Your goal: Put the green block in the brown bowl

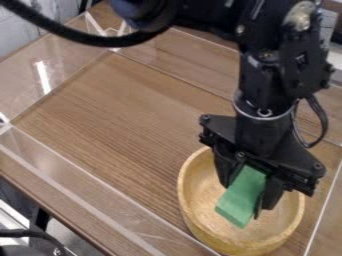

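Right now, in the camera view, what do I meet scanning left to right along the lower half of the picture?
Clear panel edge → bare wooden tabletop → brown bowl, left rim → green block, held over the bowl by the gripper.
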{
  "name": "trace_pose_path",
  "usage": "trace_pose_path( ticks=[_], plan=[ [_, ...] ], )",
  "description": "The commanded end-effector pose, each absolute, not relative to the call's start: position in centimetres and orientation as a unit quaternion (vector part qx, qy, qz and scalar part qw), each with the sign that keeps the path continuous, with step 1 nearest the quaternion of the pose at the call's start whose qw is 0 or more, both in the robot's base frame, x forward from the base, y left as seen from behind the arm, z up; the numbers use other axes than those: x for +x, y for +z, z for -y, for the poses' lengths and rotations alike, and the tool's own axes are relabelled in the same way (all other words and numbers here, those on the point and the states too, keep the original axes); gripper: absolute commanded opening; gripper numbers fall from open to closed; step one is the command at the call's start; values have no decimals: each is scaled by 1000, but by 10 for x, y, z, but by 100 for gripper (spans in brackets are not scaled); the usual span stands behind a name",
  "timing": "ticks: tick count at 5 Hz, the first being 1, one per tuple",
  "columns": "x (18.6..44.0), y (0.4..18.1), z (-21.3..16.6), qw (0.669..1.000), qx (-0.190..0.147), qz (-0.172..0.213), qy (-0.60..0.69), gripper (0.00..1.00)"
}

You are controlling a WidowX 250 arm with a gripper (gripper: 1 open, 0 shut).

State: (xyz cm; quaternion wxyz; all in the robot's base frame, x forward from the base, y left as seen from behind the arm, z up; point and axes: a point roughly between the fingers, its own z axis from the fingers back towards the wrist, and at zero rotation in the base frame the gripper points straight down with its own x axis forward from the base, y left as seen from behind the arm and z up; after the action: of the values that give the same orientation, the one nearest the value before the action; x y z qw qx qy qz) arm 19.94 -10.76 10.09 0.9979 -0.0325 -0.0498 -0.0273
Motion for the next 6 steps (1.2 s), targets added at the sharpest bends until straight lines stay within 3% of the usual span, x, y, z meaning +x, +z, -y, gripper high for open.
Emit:
trace_pose_path(
  ticks=[1, 6],
  plan=[
    [208, 105, 109, 997, -43, 64, -23, 0],
    [221, 88, 106, 997, -52, 58, -14, 0]
  ],
)
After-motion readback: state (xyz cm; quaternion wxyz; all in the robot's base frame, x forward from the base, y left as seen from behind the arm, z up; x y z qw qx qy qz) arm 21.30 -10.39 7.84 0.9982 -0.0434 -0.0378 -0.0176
